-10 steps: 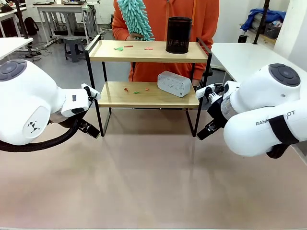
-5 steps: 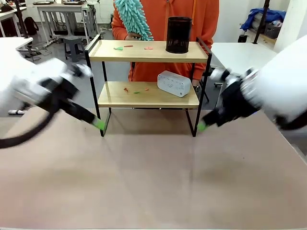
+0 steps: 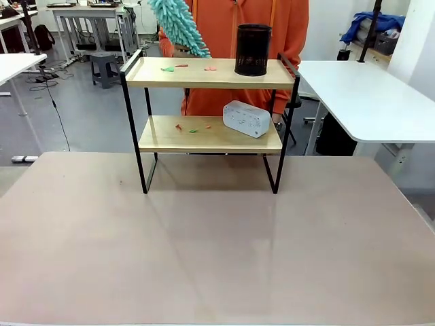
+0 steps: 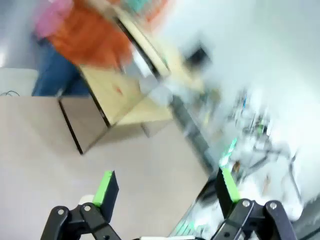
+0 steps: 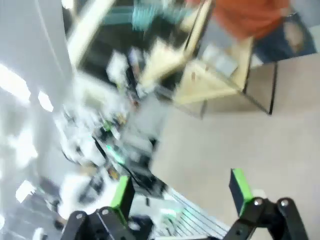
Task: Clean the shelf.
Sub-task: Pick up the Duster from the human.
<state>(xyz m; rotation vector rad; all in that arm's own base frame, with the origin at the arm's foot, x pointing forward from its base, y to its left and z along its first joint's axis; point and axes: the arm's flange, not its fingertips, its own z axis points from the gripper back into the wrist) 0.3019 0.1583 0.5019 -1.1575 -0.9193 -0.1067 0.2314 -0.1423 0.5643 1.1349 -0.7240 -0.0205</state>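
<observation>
The left gripper (image 4: pixel 166 185) and right gripper (image 5: pixel 181 189) both gape wide and empty. Through heavy blur, the shelf (image 3: pixel 224 76) seems well beyond their fingertips.

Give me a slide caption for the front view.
Two-tier shelf littered with scraps, holding a black cup and white power strip; a person behind holds a teal duster.

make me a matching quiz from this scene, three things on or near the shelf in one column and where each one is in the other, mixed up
Things:
1. black mesh cup
2. white power strip
3. teal duster

Places:
a. held up by the person, above the left end of the shelf
b. on the lower board
c. on the top board, towards its right end

Pairs: 1-c, 2-b, 3-a
</observation>
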